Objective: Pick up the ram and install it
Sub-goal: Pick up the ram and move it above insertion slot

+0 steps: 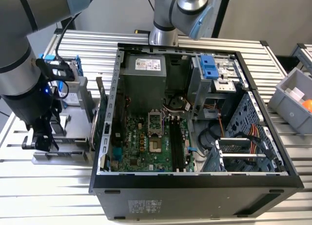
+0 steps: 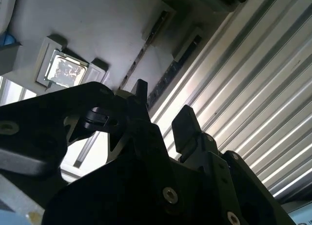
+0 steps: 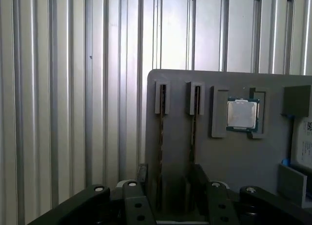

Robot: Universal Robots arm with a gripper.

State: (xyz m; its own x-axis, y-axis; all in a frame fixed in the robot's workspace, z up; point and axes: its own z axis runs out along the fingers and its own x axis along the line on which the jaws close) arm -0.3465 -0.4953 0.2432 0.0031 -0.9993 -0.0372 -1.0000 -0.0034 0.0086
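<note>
Ram on edge in tray slot, between spread gripper fingers; second stick and CPU alongside; open case at the exterior view's right.

We see even, bright light in exterior view, soft shadows inside case. Second wrist view: end effector backlit, near black; counter ribs glare. First wrist view greyer, dimmer.

Table: ribbed metal, sheen. Holder: matt grey plastic. Tool: matt black. Processor lid: bright metal.
</note>
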